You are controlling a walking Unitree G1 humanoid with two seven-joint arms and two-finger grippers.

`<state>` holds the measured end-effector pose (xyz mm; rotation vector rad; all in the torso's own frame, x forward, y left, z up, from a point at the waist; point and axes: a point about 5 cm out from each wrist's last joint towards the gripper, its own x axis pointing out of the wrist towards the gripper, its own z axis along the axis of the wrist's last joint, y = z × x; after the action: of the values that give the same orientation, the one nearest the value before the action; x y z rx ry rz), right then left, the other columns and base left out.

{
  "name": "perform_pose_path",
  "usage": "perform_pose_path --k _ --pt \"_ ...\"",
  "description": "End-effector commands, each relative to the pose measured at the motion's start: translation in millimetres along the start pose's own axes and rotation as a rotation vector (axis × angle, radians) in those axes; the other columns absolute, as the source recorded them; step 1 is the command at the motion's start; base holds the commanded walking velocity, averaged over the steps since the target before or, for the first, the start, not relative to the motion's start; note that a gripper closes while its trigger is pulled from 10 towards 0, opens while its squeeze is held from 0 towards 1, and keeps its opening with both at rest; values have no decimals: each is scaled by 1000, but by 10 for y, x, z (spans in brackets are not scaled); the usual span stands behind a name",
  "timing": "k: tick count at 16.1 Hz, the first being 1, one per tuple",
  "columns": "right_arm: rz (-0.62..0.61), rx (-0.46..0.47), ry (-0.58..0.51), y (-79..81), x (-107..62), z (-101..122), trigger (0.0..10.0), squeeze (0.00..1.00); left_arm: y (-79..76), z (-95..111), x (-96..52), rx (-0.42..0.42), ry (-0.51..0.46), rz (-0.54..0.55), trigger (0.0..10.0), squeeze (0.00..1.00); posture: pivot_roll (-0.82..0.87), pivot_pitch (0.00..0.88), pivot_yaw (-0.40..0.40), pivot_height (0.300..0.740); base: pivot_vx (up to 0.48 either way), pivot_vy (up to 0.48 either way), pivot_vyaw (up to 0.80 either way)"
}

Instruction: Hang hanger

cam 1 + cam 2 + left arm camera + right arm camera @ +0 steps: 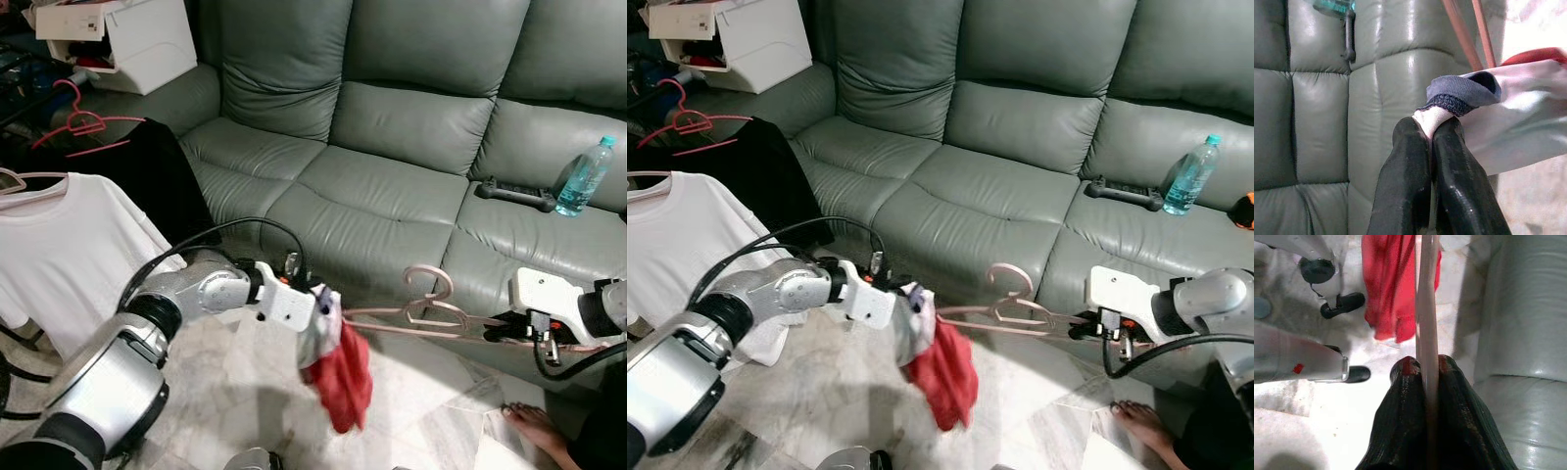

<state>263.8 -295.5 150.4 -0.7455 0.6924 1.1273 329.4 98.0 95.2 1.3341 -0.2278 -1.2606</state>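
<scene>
Pale pink plastic hanger [431, 308] is held level in front of the grey leather sofa [392, 147], its far end in the red-and-white garment [333, 367]; judged step is dressing it, hanging not yet done. Right gripper [1426, 369] is clamped on the hanger's bar. Left gripper [1432, 128] pinches the garment's collar; next move likely calls for drawing the collar over the hanger's shoulder.

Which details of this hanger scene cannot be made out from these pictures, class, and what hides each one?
- Whether the garment is threaded on the pink hanger: the left pincer and bunched cloth cover that end in the eye views.
- The garment's type: crumpled, and cut off in the left wrist view.
- The person by the sofa: only a foot and dark clothing show, cut off by the frame's edge.
</scene>
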Motion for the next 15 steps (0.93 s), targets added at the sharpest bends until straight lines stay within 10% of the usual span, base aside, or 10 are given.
perform_pose_path --k 1,6,15 --pt "3 -32 -33 -36 -46 106 10000 0 99 -9 -29 41 2 22 10000 0 -120 42 98 740 0 0 0" --pt "28 -57 -37 -58 73 149 10000 0 64 113 14 125 -92 27 10000 0 -104 43 98 740 0 0 0" --pt "63 -205 176 47 -299 239 10000 0 134 -209 -72 30 175 136 10000 0 -135 48 115 740 0 0 0"
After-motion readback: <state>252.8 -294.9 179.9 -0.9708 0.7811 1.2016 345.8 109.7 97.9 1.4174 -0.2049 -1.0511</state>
